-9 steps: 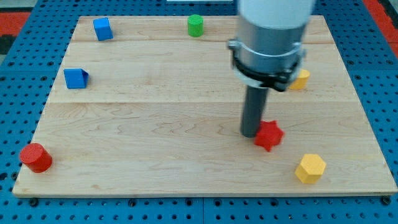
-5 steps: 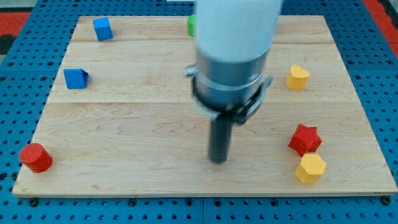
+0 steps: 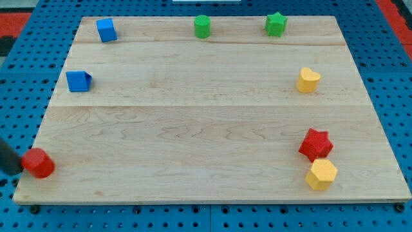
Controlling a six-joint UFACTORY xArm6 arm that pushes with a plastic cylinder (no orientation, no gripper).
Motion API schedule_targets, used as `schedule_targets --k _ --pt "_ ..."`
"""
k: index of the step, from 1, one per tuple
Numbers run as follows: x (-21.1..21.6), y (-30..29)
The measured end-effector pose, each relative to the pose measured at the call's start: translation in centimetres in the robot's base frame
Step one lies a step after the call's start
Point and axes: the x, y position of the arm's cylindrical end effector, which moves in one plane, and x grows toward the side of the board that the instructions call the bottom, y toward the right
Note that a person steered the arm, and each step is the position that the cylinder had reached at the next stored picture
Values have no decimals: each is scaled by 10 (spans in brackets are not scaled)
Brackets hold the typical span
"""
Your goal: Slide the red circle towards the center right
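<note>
Camera view, current moment. Red circle [image 3: 37,162] sat at the board's lower-left corner, near the view's bottom-left, far from the centre right where it was to go. A dark shape at the view's left edge, level with that block, was taken to be the rod; my tip [image 3: 21,169] appeared to touch the red circle's left side, or lie just beside it; contact could not be confirmed. No jaws on this rig, only the rod, so there was no spread or pinch to record.

Other blocks: red star [image 3: 315,144] at lower right, touching or just above the yellow hexagon [image 3: 320,174]; yellow heart-like block [image 3: 308,80] at centre right; green star [image 3: 276,24] and green cylinder [image 3: 203,26] along the top edge; blue cube [image 3: 106,29] at top left; a second blue block [image 3: 78,81], shape unclear, below it. Wooden board [image 3: 193,129] otherwise bare through the middle.

Change noted against the two earlier frames: the rod had been beside the red star, then mid-board, and had since crossed to the far left. The red star had shifted right, next to the yellow hexagon. The red circle had not moved.

Judgement: the tip was staged on the side opposite the goal, correct for a rightward push. The slide itself was not yet begun; a long path lay ahead, aimed up and right.
</note>
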Motion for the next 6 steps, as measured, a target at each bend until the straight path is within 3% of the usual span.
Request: schedule_targets --k 1,2,4,5,6 --pt "-6 104" --pt "-13 153" --pt "-40 245" --pt "-37 243" --pt "-29 293"
